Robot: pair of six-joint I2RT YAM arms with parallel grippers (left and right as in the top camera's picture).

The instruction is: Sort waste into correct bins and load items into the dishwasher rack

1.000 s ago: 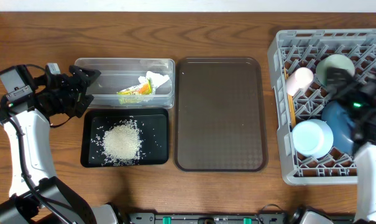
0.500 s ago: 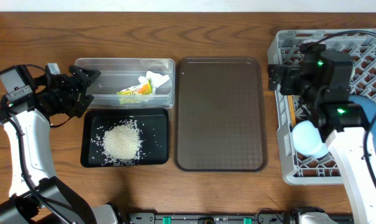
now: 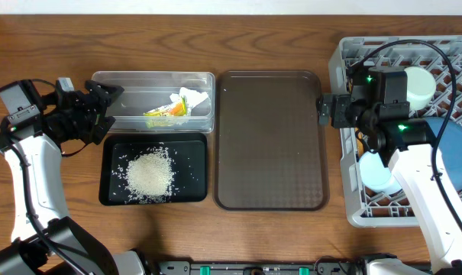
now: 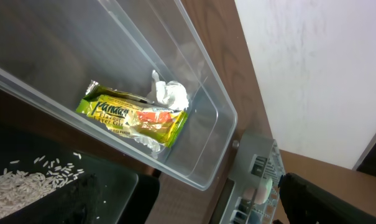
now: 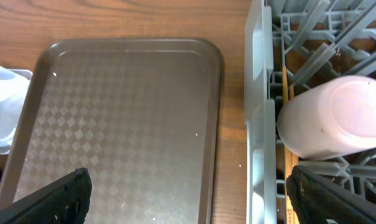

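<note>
Hovering spread wide and empty with the left end effector [image 3: 107,113], just beside the clear tub [image 3: 139,75]; likewise with the right end effector [image 3: 323,111], fingers apart above the gap between brown serving tray [image 3: 270,137] and dishwasher rack [image 3: 345,183]. Sorted, seemingly, dry from food waste: one snack wrapper [image 3: 166,111] and one crumpled napkin [image 3: 194,99] in the tub, one heap of rice [image 3: 149,174] on the black tray [image 3: 108,164]. Stood among the rack's pegs, probably for washing: one pink cup [image 5: 334,124], one mint bowl [image 3: 415,88], one light-blue saucer [image 3: 376,172], one dark-blue plate [image 3: 456,153]. Chopsticks not made out for certain, so uncounted. Nothing lying on the serving tray or the bare surface [image 3: 276,38].
</note>
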